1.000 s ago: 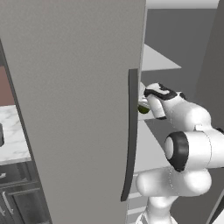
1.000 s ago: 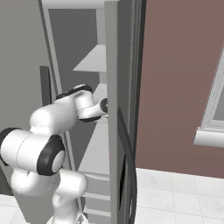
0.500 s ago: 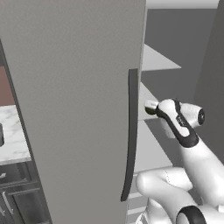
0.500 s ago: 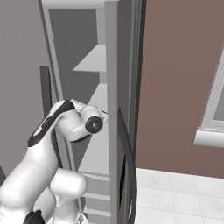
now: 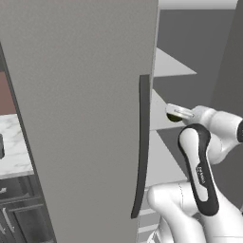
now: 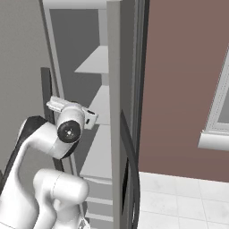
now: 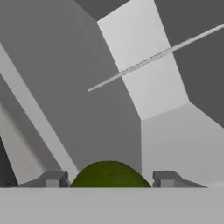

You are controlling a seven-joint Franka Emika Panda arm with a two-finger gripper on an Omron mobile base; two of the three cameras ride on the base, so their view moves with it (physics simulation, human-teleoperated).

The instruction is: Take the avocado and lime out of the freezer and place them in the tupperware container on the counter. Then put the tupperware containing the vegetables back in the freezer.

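The freezer stands open, its big grey door (image 5: 80, 118) with the dark curved handle (image 5: 141, 142) swung out on the left. Pale shelves (image 6: 96, 60) show inside. My gripper (image 5: 173, 114) hangs just right of the handle, in front of the shelves, shut on a dark green rounded fruit (image 5: 174, 117). In the hand view the fruit (image 7: 109, 175) sits between the two fingertips of the gripper (image 7: 109, 180). Avocado or lime, I cannot tell. The white marble counter (image 5: 12, 152) shows at far left; a dark grey sliver at its edge may be the tupperware container (image 5: 1, 144).
A second grey door edge (image 6: 114, 112) with a dark curved handle (image 6: 129, 170) stands right of the shelves. Beyond it are a brown wall (image 6: 183, 80), a white window sill (image 6: 214, 141) and pale floor tiles. Dark drawers (image 5: 19, 218) lie under the counter.
The arm has folded, its elbow swinging back and down out of view. The hand, with the green fruit still in it, has drawn slightly away from the door handle.
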